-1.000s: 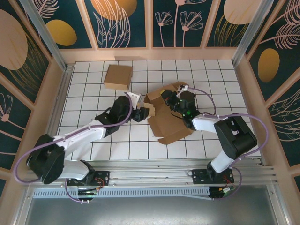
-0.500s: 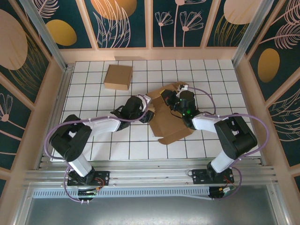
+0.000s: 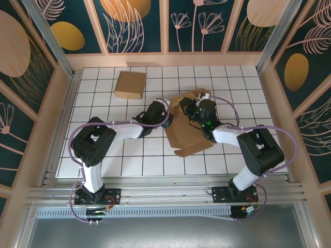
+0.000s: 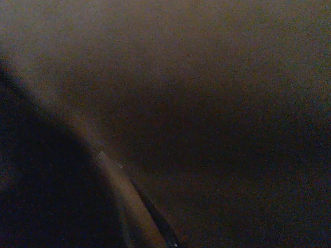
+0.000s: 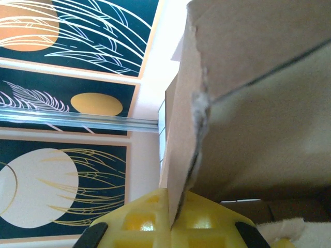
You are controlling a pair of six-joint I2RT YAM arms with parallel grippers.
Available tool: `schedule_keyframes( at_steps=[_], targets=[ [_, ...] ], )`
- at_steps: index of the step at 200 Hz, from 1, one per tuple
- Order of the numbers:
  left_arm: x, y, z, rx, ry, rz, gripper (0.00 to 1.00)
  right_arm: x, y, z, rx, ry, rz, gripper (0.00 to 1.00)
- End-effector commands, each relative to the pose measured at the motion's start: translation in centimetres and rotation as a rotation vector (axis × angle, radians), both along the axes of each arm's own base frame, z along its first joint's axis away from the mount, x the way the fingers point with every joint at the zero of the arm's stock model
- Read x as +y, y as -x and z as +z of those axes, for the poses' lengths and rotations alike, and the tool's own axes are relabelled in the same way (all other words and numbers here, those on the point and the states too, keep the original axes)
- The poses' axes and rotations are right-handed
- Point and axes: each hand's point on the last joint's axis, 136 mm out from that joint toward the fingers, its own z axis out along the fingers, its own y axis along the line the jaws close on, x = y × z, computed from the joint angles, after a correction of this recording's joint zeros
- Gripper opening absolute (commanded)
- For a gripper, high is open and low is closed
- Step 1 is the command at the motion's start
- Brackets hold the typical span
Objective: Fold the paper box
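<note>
The paper box (image 3: pixel 189 135) is laid part-open on the bench (image 3: pixel 129 160), with its flat panel nearer than both hands. The right hand (image 3: pixel 190 107) is clamped on an upright wall edge, the cardboard pinched between the yellow pads (image 5: pixel 134 219); this is judged to steady the box. The left hand (image 3: pixel 166 115) is pressed against the box just left of the right hand. Its opening cannot be told, as its camera is darkened by cardboard. Beyond the left hand, well apart, a closed box (image 3: pixel 130 84) is seen.
</note>
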Motion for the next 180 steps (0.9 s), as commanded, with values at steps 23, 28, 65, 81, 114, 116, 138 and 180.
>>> schedule_keyframes(
  at_steps=[23,28,65,81,114,116,138,180],
  targets=[
    [1.8,-2.9,-1.3,0.018,-0.018,0.229,0.38,0.8,0.9,0.0,0.028,-0.006,0.041,0.0],
    [1.7,-3.1,-1.3,0.018,-0.018,0.238,0.36,0.7,0.9,-0.2,0.04,-0.006,0.037,0.0],
    [2.0,-3.8,-2.4,0.029,-0.063,0.267,0.13,0.2,0.6,-0.9,0.09,-0.008,0.005,0.02],
    [2.2,-3.8,-2.6,0.023,-0.083,0.267,0.12,0.1,0.5,-0.4,0.08,-0.014,-0.001,0.04],
    [2.3,-3.8,-2.8,0.028,-0.107,0.265,0.15,0.1,0.3,0.2,0.07,-0.015,-0.006,0.05],
    [2.4,-3.8,-2.8,0.029,-0.11,0.267,0.16,0.1,0.3,0.1,0.071,-0.015,-0.006,0.05],
    [2.3,-4.0,-2.3,0.024,-0.11,0.266,0.26,0.1,0.4,-0.2,0.078,-0.015,-0.007,0.06],
    [1.8,-4.5,-1.1,-0.019,-0.13,0.223,0.06,0.0,0.5,-0.3,0.081,-0.037,-0.009,0.12]
  ],
)
